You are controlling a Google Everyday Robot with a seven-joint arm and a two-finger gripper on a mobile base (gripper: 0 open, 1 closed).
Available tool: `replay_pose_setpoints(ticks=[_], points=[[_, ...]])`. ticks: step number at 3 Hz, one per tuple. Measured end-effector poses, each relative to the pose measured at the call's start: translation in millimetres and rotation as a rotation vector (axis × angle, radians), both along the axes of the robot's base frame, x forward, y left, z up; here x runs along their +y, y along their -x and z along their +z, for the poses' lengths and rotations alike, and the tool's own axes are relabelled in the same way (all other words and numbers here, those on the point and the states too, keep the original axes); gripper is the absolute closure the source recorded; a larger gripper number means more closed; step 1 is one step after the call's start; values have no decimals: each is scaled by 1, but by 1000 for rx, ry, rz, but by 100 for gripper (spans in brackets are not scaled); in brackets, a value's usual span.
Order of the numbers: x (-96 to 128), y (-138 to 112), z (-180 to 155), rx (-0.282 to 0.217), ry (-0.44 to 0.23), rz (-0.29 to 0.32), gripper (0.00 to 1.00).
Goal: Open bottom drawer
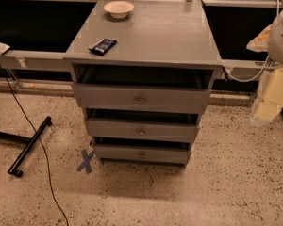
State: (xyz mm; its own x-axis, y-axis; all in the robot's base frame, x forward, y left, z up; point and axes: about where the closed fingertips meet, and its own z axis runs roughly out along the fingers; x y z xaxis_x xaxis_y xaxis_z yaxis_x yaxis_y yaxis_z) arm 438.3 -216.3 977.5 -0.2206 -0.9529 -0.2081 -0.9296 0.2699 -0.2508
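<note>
The grey wooden cabinet stands in the middle of the camera view with three drawers. The bottom drawer is the lowest one, with a small round metal knob at its centre. Its front sits a little forward, and a dark gap shows above it. The middle drawer and the top drawer show dark gaps above them too. My arm hangs at the right edge, pale and blurred. My gripper seems to be its lower end, well to the right of the cabinet and touching nothing.
A white bowl and a dark packet lie on the cabinet top. A black stand leg and a black cable lie on the floor to the left. A blue tape cross marks the speckled floor.
</note>
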Motion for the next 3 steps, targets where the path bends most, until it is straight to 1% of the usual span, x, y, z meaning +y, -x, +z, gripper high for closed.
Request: replay_pose_setpoints(ticks=[1, 2, 3], points=[[0, 0, 0, 0, 0, 0, 0], [22, -6, -24, 7, -5, 50, 0], [63, -20, -87, 7, 0, 130, 0]])
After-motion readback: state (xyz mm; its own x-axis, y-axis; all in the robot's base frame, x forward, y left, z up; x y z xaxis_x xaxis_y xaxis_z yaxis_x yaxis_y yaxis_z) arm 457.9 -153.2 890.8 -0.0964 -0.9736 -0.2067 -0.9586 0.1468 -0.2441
